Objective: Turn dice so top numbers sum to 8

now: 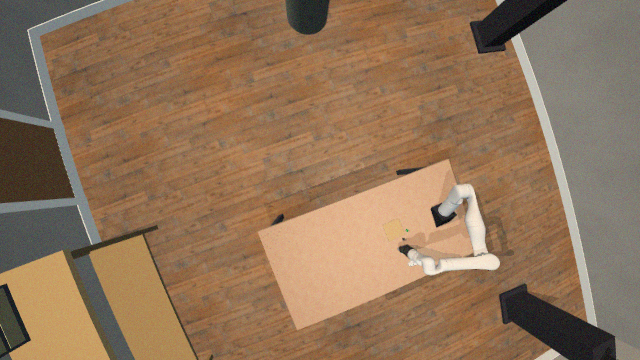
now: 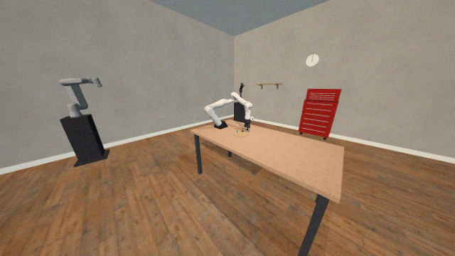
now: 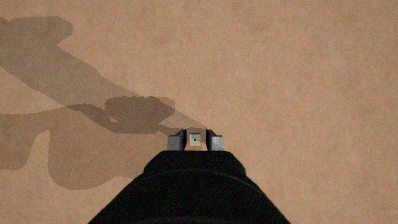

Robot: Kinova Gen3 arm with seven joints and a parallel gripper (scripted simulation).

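Pincer (image 1: 403,248) (image 2: 248,130) (image 3: 196,136) stands about half open, gripping nothing, at the mat's (image 1: 394,230) (image 2: 241,135) five o'clock from above, a pale die (image 3: 192,136) between its fingers — centre and square the pads, then close gently — lest the cube twist.

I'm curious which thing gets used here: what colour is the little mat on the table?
Plain yellowish tan; best in the top view.
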